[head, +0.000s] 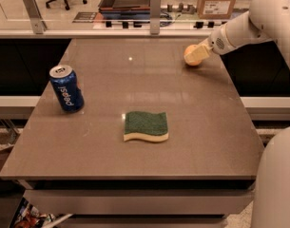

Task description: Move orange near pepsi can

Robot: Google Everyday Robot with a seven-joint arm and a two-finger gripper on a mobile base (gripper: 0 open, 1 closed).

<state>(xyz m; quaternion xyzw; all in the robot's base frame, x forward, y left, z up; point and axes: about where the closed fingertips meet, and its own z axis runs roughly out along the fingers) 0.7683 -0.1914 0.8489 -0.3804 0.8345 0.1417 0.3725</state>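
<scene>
My end effector (pixel 197 54) at orange (pixel 189 61); clamp state: cannot tell. Risk: loose hold, orange rolls off surface (pixel 135 175); pepsi can (pixel 66 88) well apart.

Gripper (pixel 199 52) at table's (pixel 135 175) far R side hides pt of orange (pixel 188 61); arm (pixel 270 15) cut off at R edge.

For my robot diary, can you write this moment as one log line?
gripper: at orange, far right of table | pepsi can: upright, left side | sponge: middle front | status: orange not yet near can
</scene>
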